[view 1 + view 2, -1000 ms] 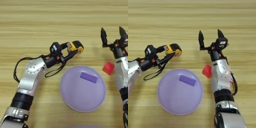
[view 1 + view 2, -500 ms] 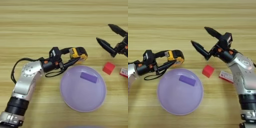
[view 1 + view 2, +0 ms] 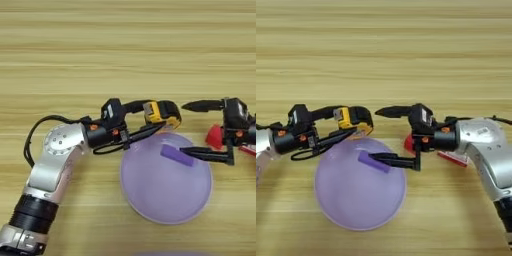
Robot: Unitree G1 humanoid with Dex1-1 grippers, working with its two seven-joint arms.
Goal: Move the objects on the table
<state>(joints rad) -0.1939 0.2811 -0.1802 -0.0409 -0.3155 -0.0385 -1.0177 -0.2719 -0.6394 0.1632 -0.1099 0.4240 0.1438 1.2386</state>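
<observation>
My left gripper [image 3: 157,116] is shut on the yellow-and-black tape measure [image 3: 163,113], holding it at the far rim of a purple plate [image 3: 150,200]. Its black cord [image 3: 29,145] loops back along the left arm. My right gripper [image 3: 377,134] points left with its fingers wide open. Its lower finger [image 3: 393,160] reaches over the plate to a small purple block [image 3: 176,155] lying in it. The red cube [image 3: 409,144] sits on the table [image 3: 125,50] just behind that gripper. A flat white box with a red edge [image 3: 453,158] lies partly hidden under the right wrist.
The plate takes up the near middle of the wooden table. My left forearm [image 3: 55,160] runs in from the lower left and my right forearm [image 3: 486,155] from the right.
My right gripper has swung down and left, from pointing away at the right edge to lying sideways over the plate. My left gripper has carried the tape measure right, toward the plate's rim.
</observation>
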